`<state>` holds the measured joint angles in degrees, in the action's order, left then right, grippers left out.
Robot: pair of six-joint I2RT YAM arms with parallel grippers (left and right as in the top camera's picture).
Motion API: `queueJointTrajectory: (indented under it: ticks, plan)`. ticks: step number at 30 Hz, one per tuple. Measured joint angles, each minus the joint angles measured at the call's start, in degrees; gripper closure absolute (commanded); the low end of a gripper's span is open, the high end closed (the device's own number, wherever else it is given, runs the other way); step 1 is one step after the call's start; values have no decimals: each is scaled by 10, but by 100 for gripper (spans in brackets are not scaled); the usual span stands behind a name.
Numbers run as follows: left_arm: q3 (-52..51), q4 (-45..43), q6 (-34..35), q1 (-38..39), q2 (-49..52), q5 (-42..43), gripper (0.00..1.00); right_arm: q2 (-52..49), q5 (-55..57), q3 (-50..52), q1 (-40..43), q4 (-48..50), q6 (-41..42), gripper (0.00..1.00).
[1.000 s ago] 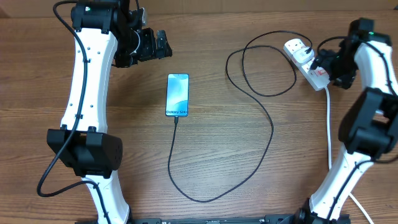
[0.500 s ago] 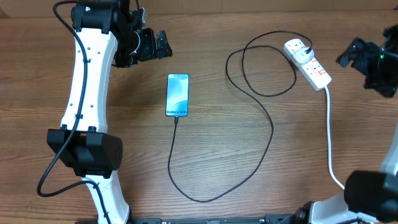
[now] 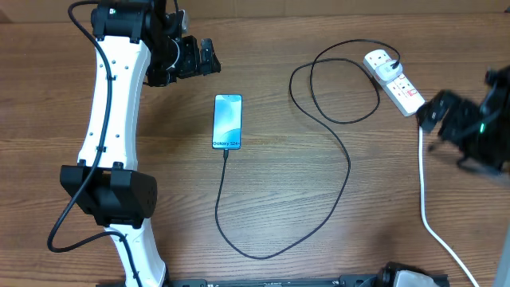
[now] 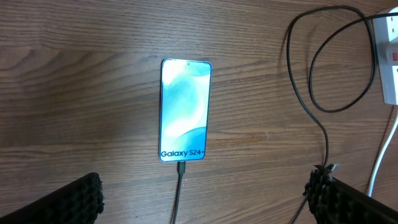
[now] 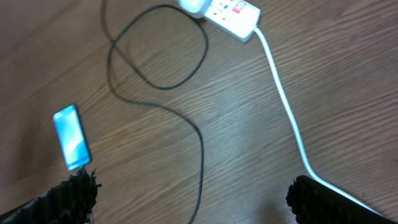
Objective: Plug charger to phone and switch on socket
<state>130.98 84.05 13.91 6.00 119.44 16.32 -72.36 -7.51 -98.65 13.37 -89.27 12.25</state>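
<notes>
Near the middle of the wooden surface (image 3: 303, 231), the phone (image 3: 227, 121) is laid flat, screen up. The charger (image 3: 348, 171) tip is seated at the phone's short edge beside the lettering. At the far right, the socket (image 3: 394, 81) is set with a white plug (image 3: 381, 62) in it. The left gripper (image 3: 212, 57) and the right gripper (image 3: 434, 119) are both held spread and empty.
</notes>
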Motion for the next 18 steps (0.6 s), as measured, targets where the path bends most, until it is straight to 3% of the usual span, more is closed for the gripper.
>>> queueJointTrajectory:
  ticks: [9,18]
  plan:
    - [0,0,0,0,0,0,0,156,-4,54,-11,-80,49,0]
    - [0,0,0,0,0,0,0,173,-21,54,-11,-80,73,0]
